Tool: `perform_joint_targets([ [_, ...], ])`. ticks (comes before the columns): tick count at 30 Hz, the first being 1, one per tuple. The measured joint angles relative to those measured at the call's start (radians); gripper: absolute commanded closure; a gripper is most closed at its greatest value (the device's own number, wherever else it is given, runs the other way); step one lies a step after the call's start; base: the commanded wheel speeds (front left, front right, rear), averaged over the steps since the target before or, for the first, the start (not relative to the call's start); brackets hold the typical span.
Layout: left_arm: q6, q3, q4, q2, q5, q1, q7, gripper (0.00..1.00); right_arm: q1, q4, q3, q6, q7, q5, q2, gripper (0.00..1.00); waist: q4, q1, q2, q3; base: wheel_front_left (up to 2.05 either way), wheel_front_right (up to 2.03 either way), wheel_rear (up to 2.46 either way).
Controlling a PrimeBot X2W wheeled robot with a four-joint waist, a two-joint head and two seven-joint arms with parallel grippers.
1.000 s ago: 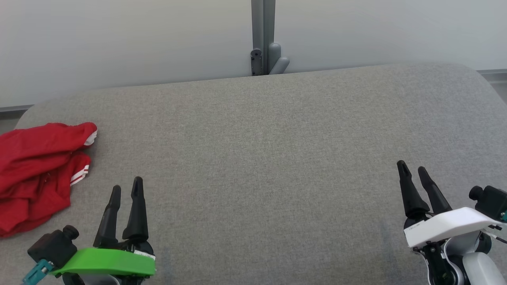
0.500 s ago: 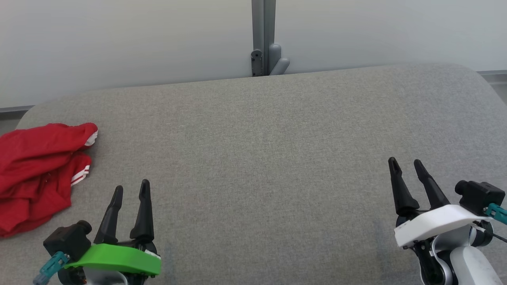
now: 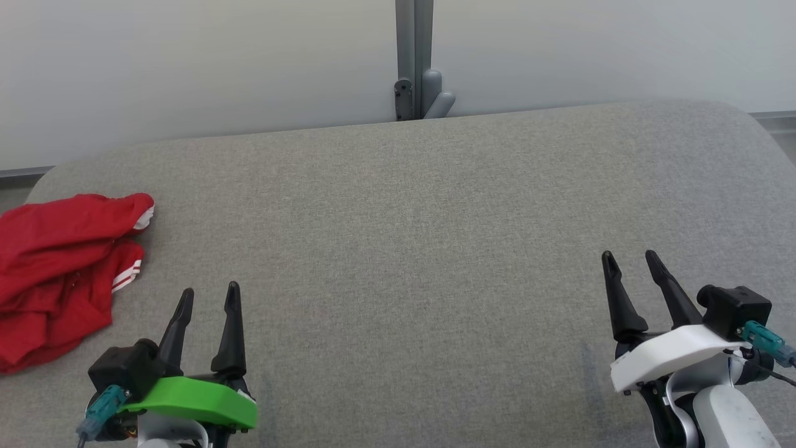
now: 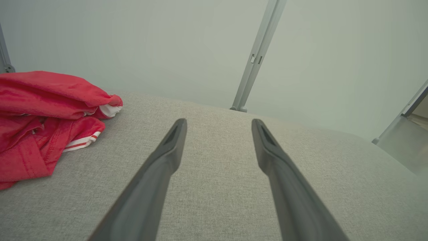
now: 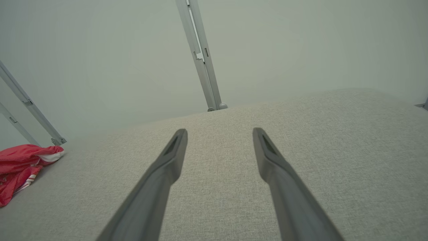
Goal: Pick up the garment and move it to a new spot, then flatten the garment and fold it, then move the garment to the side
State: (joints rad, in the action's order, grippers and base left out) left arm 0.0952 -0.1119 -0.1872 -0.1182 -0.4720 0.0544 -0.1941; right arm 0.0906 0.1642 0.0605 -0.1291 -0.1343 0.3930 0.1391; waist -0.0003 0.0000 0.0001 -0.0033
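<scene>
The garment [image 3: 59, 267] is red with white stripes at its cuffs and lies crumpled at the far left of the grey padded surface [image 3: 423, 236]. It also shows as the red garment [image 4: 43, 117] at the left of the left wrist view and as the garment [image 5: 23, 167] far left in the right wrist view. My left gripper [image 3: 209, 292] stands open at the lower left, to the right of the garment and apart from it. At the lower right my right gripper [image 3: 629, 256] is open with nothing between its fingers.
A grey post with a bracket [image 3: 415, 62] rises behind the far edge of the padded surface, against a pale wall. The surface's rounded corners fall away at the far left and far right.
Both grippers have shifted a little: the left one moved right, the right one moved left. Both stayed open. The garment has not moved.
</scene>
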Motion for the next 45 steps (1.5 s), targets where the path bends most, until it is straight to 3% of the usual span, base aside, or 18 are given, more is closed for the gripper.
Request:
perform_joint_targets([
  [22, -0.016, -0.001, -0.094, -0.005, 0.175, 0.064, -0.033, 0.00, 0.028, 0.093, 0.018, -0.001, -0.066, -0.143, -0.013, 0.00, 0.001, 0.0000, 0.0000, -0.004, 0.00, 0.00, 0.00],
  [45, -0.025, -0.007, -0.103, -0.009, 0.246, 0.081, 0.027, 0.00, 0.061, 0.160, 0.035, -0.001, -0.119, -0.215, -0.015, 0.00, 0.002, 0.0000, 0.0000, -0.006, 0.00, 0.00, 0.00],
])
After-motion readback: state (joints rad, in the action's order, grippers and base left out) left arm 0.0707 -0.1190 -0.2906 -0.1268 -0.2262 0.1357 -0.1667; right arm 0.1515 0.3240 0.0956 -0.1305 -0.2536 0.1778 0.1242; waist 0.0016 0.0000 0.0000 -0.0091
